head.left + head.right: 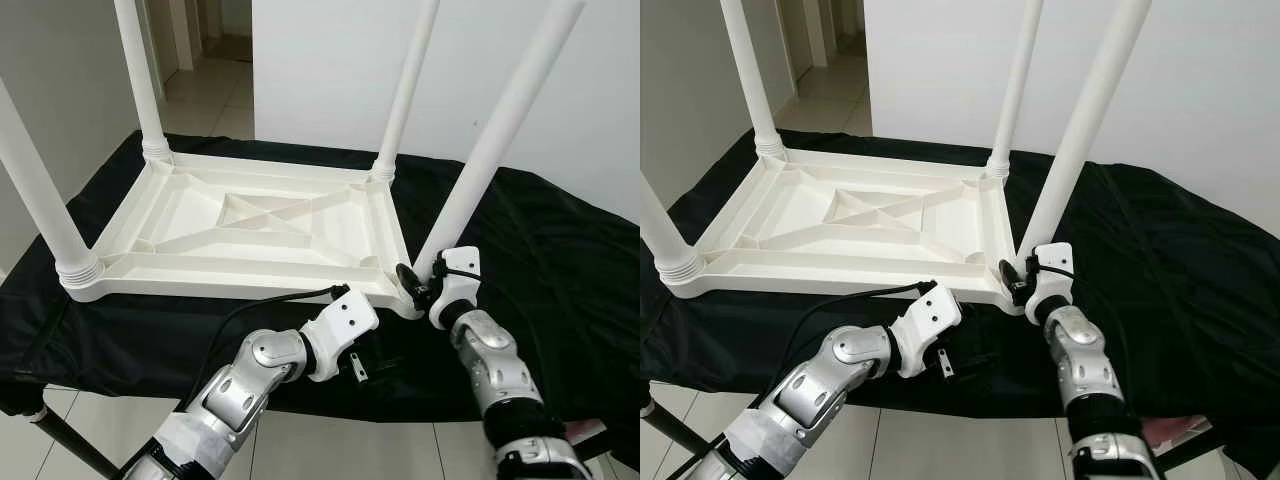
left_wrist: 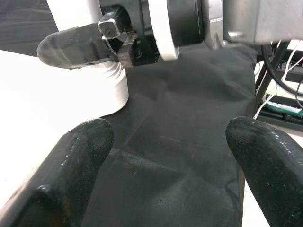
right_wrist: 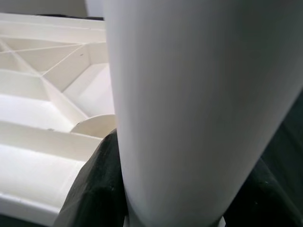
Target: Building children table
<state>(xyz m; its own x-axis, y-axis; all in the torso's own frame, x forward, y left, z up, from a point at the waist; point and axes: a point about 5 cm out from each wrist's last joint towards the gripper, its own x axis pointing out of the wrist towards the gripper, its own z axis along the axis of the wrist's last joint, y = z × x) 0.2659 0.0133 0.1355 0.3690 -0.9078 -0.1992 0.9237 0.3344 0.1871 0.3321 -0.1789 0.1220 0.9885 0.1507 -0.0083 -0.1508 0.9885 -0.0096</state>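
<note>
No text, label, brand, number or sign can be read on the white table (image 1: 250,225), on the black cloth (image 1: 540,250), or on the grippers' housings.

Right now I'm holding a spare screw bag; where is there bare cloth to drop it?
Free: the black cloth right of the upturned table top. Crowded: the near right corner, where the right gripper clamps the leg and the open left gripper hovers.

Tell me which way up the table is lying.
Upside down: the table lies top-down on the black cloth, ribbed underside up, legs pointing upward. The right hand grips the near-right leg.
</note>
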